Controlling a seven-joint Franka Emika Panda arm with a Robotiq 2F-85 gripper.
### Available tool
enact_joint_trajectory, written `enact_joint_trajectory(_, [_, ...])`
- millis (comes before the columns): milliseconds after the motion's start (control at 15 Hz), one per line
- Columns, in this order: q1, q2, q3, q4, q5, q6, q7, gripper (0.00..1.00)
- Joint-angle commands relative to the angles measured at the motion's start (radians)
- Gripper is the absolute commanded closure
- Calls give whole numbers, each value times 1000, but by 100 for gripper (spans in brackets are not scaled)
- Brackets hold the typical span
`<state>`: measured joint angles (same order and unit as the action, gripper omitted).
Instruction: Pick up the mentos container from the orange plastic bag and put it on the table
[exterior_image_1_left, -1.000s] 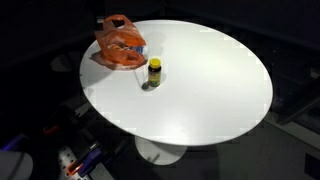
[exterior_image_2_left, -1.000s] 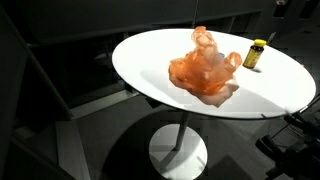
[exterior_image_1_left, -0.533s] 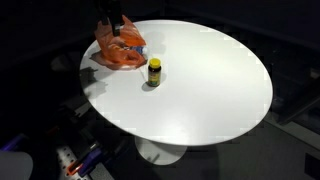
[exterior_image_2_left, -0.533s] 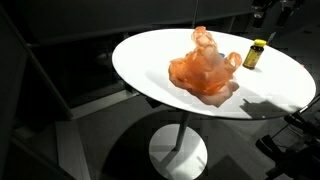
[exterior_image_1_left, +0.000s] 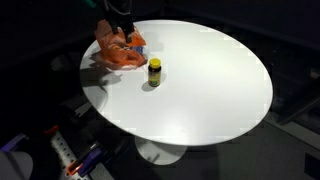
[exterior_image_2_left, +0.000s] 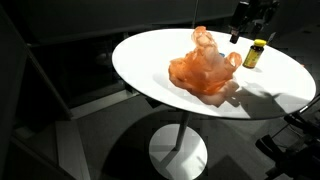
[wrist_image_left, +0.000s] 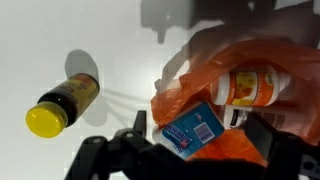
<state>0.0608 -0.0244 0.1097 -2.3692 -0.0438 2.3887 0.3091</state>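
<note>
The orange plastic bag (exterior_image_1_left: 120, 52) lies near the table's rim, and it also shows in the other exterior view (exterior_image_2_left: 205, 68). In the wrist view the bag (wrist_image_left: 215, 55) gapes open. Inside it lie the blue mentos container (wrist_image_left: 195, 127) and a white bottle with an orange label (wrist_image_left: 255, 85). My gripper (wrist_image_left: 202, 142) is open and hangs above the bag's mouth, with its fingers on either side of the mentos container and not touching it. The gripper shows dark above the bag in both exterior views (exterior_image_1_left: 122, 24) (exterior_image_2_left: 244, 22).
A dark bottle with a yellow cap (exterior_image_1_left: 154, 71) stands on the white round table (exterior_image_1_left: 210, 90) beside the bag; it also shows in the other exterior view (exterior_image_2_left: 254, 53) and in the wrist view (wrist_image_left: 60, 105). The room beyond the table is dark.
The gripper has come into view from above and moved down toward the orange bag. The bag and the yellow-capped bottle have not moved.
</note>
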Motion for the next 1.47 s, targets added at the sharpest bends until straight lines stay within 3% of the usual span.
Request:
enact_joint_trajectory(0, [11, 84, -7, 55, -60, 68, 13, 0])
enact_joint_trajectory(333, [25, 179, -25, 119, -63, 87, 66, 0])
enact_joint_trajectory(867, [96, 270, -82, 212, -63, 32, 361, 0])
enact_joint_trajectory(1400, [116, 329, -83, 252, -27, 30, 459, 0])
